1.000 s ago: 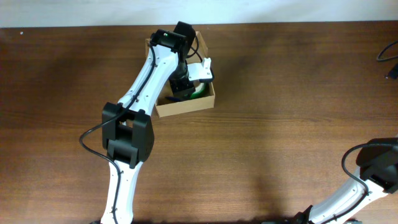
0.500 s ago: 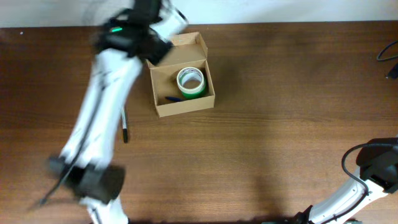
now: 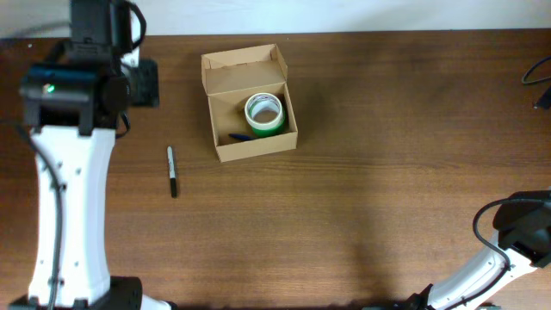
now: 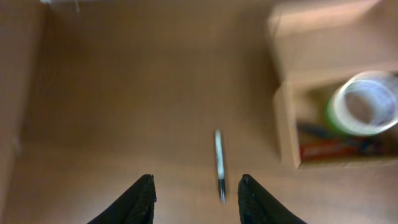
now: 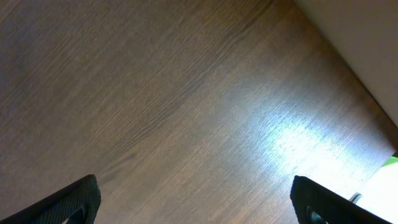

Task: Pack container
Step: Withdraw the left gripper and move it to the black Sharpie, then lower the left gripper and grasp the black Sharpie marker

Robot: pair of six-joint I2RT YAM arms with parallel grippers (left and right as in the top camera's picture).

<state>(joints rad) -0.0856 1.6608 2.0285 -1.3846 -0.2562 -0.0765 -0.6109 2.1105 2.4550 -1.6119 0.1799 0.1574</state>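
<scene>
The container [image 3: 219, 129], a tan cardboard box with its flap lid [image 3: 244, 67] folded back, stands at the back middle of the table. A green tape roll [image 3: 264, 114] and a blue pen [image 3: 241, 136] lie inside it. In the left wrist view the container [image 4: 286, 134] is at the right with the tape roll [image 4: 364, 102] in it. A black-and-white marker [image 3: 172, 170] lies on the table left of the box. My left gripper [image 4: 196, 202] is open and empty above the table, the marker [image 4: 219, 165] just ahead of it. My right gripper [image 5: 199, 205] is wide open over bare wood.
The left arm [image 3: 73, 155] stands along the table's left side. The right arm's base [image 3: 516, 232] sits at the bottom right corner. A dark cable [image 3: 538, 73] shows at the right edge. The table's far edge meets a white wall.
My left arm has pulled out of the container and swung far to the left. The green tape roll stays behind in the box. The right arm has not moved.
</scene>
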